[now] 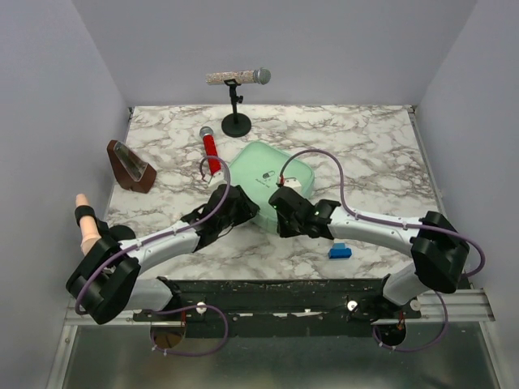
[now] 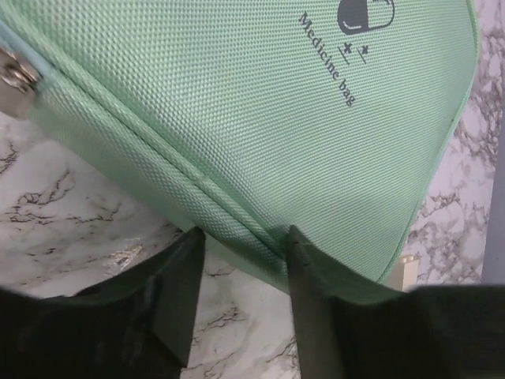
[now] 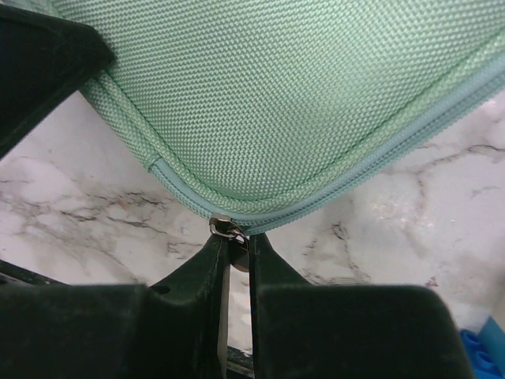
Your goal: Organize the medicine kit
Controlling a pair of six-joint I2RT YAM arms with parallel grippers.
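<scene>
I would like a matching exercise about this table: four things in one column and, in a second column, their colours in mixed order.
Things:
1. medicine kit
2. small block
3. tube
4. stand base

Colours:
a. red
b. black
c. mint green
d. blue

Pairs: 1-c, 2-d, 3-a, 4-b

Left arm (image 1: pixel 154 247): silver-white links, black joint housings, lower left.
Right arm (image 1: pixel 381 223): same silver-white and black, lower right.
Cables (image 1: pixel 339 177): purple, looping along both arms.
Left gripper (image 2: pixel 245 230): matte black, wedge-shaped fingers.
</scene>
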